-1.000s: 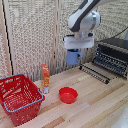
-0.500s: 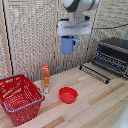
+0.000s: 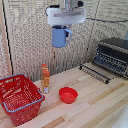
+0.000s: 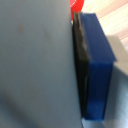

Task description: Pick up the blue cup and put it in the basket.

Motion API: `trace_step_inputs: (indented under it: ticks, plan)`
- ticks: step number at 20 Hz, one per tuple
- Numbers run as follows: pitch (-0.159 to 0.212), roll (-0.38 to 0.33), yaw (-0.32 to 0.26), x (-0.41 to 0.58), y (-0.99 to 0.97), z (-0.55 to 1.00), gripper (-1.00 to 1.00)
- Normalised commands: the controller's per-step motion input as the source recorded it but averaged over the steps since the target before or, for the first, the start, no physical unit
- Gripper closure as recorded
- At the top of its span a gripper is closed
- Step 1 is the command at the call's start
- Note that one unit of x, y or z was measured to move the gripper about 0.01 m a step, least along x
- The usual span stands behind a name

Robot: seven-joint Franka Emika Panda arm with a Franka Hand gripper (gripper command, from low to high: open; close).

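The blue mug [image 3: 60, 36] hangs in the air high above the table, handle towards the exterior view's right. My white gripper [image 3: 61, 27] is shut on its rim from above. The red basket [image 3: 19, 97] with a blue-grey rim handle stands on the table at the exterior view's lower left, well below and to the left of the mug. In the wrist view the mug's blue wall [image 4: 35, 60] fills most of the picture, with a dark finger [image 4: 81, 60] pressed against it.
An orange bottle [image 3: 46, 78] stands just right of the basket. A small red bowl [image 3: 68, 94] lies on the wooden table [image 3: 95, 105]. A toaster oven [image 3: 110, 56] with its door open sits at the exterior view's right. A slatted wall stands behind.
The gripper has carried the mug higher and further towards the exterior view's left, away from the toaster oven side. The basket, bottle and bowl have not moved.
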Motion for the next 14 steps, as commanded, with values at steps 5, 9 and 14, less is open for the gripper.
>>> trace_step_inputs:
  ticks: [5, 9, 14]
  plan:
    - [0.051, -0.002, 0.021, 0.3, 0.96, 0.02, 1.0]
    - [0.023, -0.008, 0.029, 0.366, 0.95, -0.12, 1.0]
    - [0.022, -0.012, 0.028, 0.352, 0.96, -0.18, 1.0]
